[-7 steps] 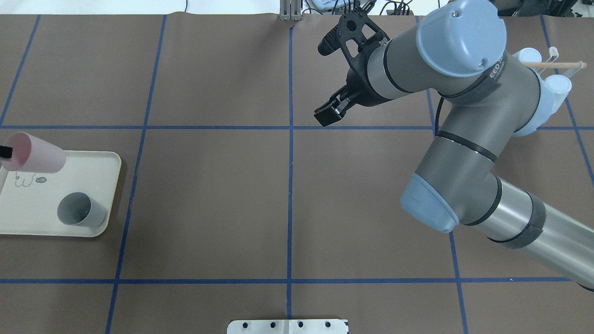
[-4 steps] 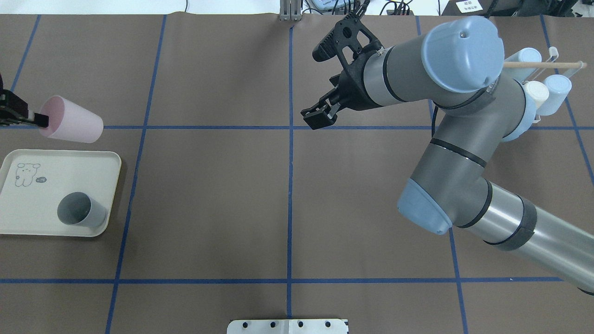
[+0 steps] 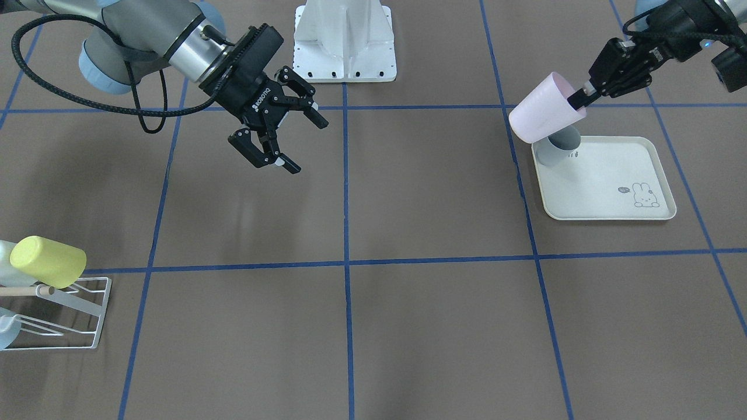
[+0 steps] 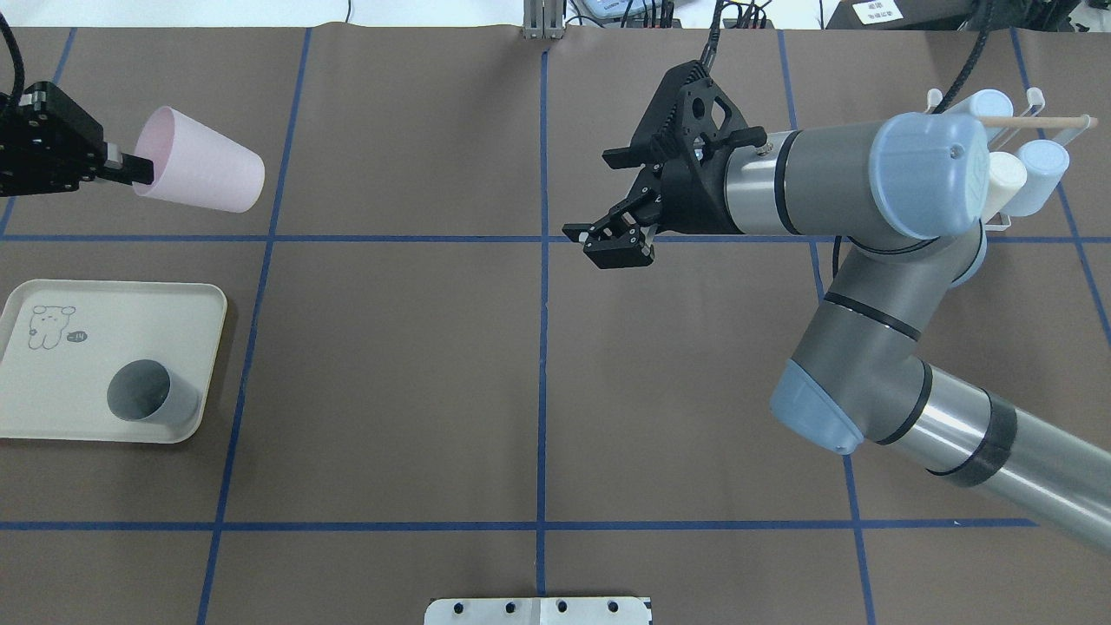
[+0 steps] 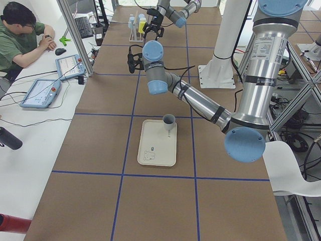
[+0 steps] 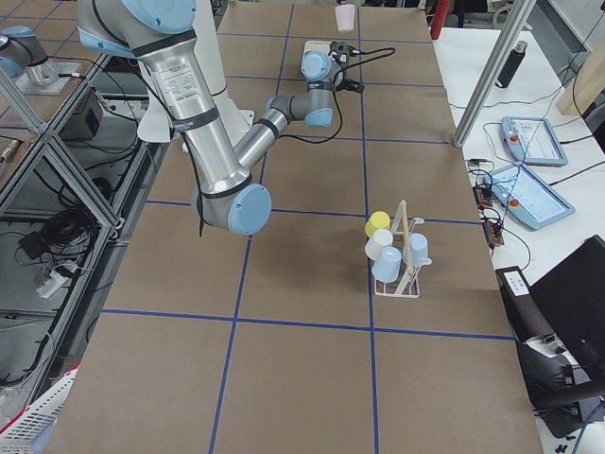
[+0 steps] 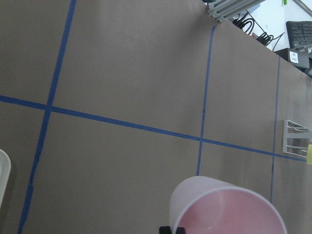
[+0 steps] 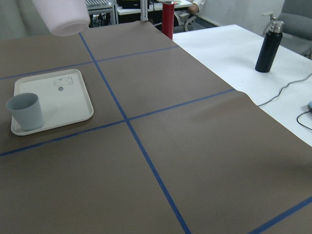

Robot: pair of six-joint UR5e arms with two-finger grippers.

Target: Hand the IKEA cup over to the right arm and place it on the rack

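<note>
A pink IKEA cup [image 4: 204,174] hangs tilted in the air at the far left, mouth toward my left gripper [image 4: 130,169], which is shut on its rim. The front-facing view has that cup [image 3: 545,116] above the tray's far corner, with the left gripper [image 3: 578,99] at its rim. My right gripper [image 4: 612,245] is open and holds nothing near the table's centre line, well apart from the cup; it also shows in the front-facing view [image 3: 308,147]. The white wire rack [image 3: 70,315] with a wooden dowel [image 4: 1041,121] stands at the far right.
A cream tray [image 4: 52,408] at the left holds an upright grey cup [image 4: 152,395]. The rack carries a yellow cup [image 3: 46,261], a white cup [image 4: 1005,178] and a light blue cup [image 4: 1037,174]. A person [image 5: 20,35] sits at a desk beyond the far edge.
My left gripper has carried the pink cup from above the tray toward the far side and rightward. The right wrist has turned, and its gripper has stayed open near the centre.
</note>
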